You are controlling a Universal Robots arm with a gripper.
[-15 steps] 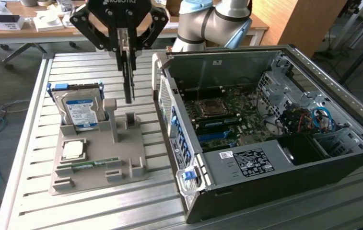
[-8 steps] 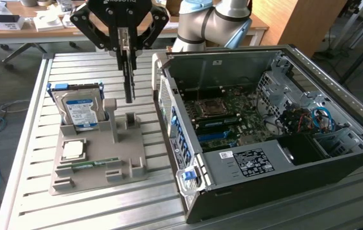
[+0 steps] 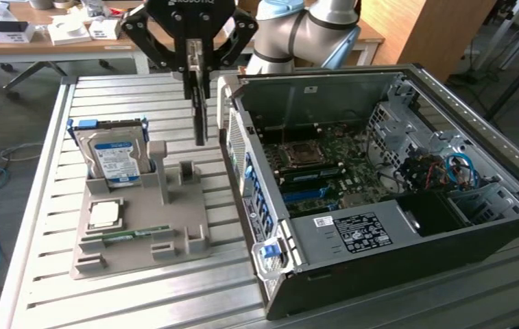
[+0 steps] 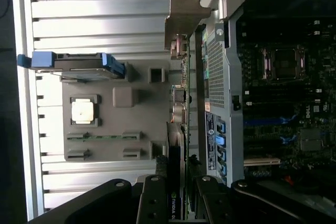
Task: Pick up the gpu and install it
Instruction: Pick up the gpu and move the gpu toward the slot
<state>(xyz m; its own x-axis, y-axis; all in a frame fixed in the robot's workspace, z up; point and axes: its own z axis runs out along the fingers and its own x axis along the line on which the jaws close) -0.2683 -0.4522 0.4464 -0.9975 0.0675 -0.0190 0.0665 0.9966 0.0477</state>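
Slatted metal table [image 3: 122,96] under everything, cut off along the near edge and at the exterior view's right. Behind it a cluttered desk [image 3: 49,34], near enough for its boxes to be made out.

Open computer case [image 3: 351,233] lying on its side at the exterior view's right, side panel off, motherboard [image 3: 323,154] exposed. Corner by the drive bays in deep shadow, contents hard to tell beyond a few blue and red cables.

Grey-and-blue robot arm [image 3: 314,24] behind the case, cropped by the upper frame edge, base hidden by the case wall.

Grey parts holder [image 3: 140,226] on the table at the exterior view's left of the case, near it but apart.

Black gripper [image 3: 195,65] above the gap between holder and case, its top cut off. Jaws clamped on the gpu [image 3: 201,116], one black finger [image 4: 152,203] on each face of the card in the wrist view.

Gpu hanging upright and edge-on, in the air above the holder's far end, just beside the case's rear panel. Faces not visible from either camera; label on its edge only partly readable.

Silver hard drive [image 3: 113,154] with blue label, upright in the holder's far slot.

Square processor chip [image 3: 105,214] flat in its pocket.

Slim green memory stick [image 3: 136,234] in a groove near the holder's front, mostly sunk, barely distinguishable.
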